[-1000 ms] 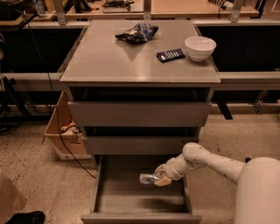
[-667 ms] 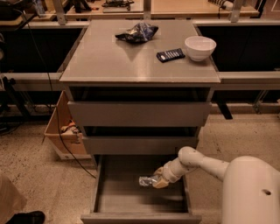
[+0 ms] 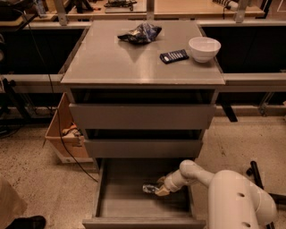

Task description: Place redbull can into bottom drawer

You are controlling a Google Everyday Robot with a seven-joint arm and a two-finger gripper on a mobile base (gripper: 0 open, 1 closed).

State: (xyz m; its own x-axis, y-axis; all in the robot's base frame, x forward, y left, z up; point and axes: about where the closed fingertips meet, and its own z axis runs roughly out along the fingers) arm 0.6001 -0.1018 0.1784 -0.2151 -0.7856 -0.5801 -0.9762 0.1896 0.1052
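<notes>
Inside the pulled-out bottom grey metal drawer [image 3: 134,205], right of centre, the two-finger gripper [image 3: 160,190] is clamped on the slim silver-and-blue redbull can [image 3: 149,188]. The can lies sideways, low over the drawer floor, in my judgement so that it has only a short drop on release.

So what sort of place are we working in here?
Likely a workshop or lab: a grey metal drawer cabinet, workbenches behind it, and a cardboard box on the speckled floor. The hand holds the can inside the open bottom drawer.
</notes>
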